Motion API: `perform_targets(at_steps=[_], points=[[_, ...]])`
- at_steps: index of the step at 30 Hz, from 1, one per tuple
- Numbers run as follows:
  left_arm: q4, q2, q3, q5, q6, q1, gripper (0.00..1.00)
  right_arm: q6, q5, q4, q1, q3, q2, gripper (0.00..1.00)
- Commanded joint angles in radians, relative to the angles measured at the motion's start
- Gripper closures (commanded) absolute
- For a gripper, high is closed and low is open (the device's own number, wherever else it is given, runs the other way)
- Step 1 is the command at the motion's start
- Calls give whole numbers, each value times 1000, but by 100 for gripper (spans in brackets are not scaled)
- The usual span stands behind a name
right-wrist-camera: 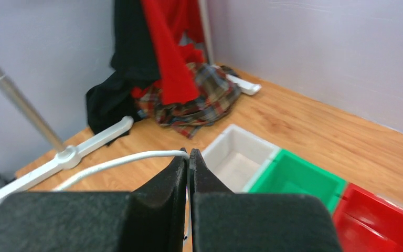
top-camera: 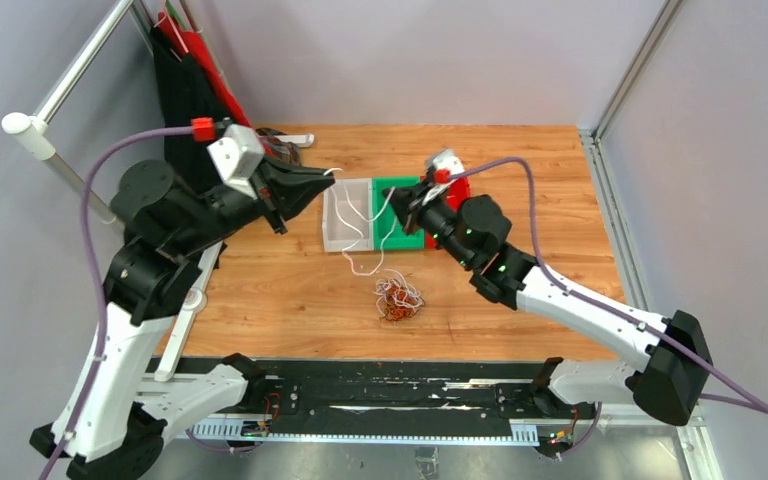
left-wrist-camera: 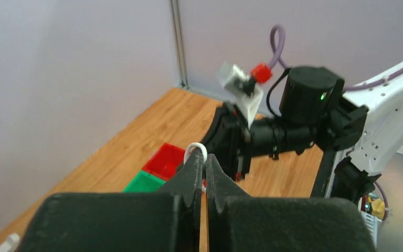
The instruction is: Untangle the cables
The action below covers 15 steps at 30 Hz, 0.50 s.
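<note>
White cable (right-wrist-camera: 120,160) sideways, left pincer (left-wrist-camera: 205,159) to right pincer (right-wrist-camera: 189,153).

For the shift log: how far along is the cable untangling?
Done: one white cable looks mostly pulled clear of the rest. In hand: the left gripper and right gripper are both shut on that cable, holding it above the white bin. Left: the orange, white and black tangle lies knotted on the table.

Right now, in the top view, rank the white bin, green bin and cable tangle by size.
1. White bin and green bin: about alike, the green one partly covered.
2. Cable tangle: smallest.
</note>
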Motion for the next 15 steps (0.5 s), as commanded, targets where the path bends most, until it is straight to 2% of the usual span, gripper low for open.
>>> perform_targets(at_steps=[1, 4, 8, 14, 15], points=[[-52, 110, -19, 3, 75, -47, 99, 141, -51, -44, -126, 13, -67, 99], [-122, 230, 43, -66, 140, -114, 99, 220, -83, -70, -233, 11, -86, 99], [-130, 369, 123, -107, 182, -169, 99, 266, -98, -101, -341, 28, -91, 99], [-205, 617, 308, -151, 262, -203, 83, 313, -112, -177, -481, 106, -29, 99], [-211, 650, 326, -161, 270, -204, 77, 326, -122, -178, -505, 114, -15, 100]])
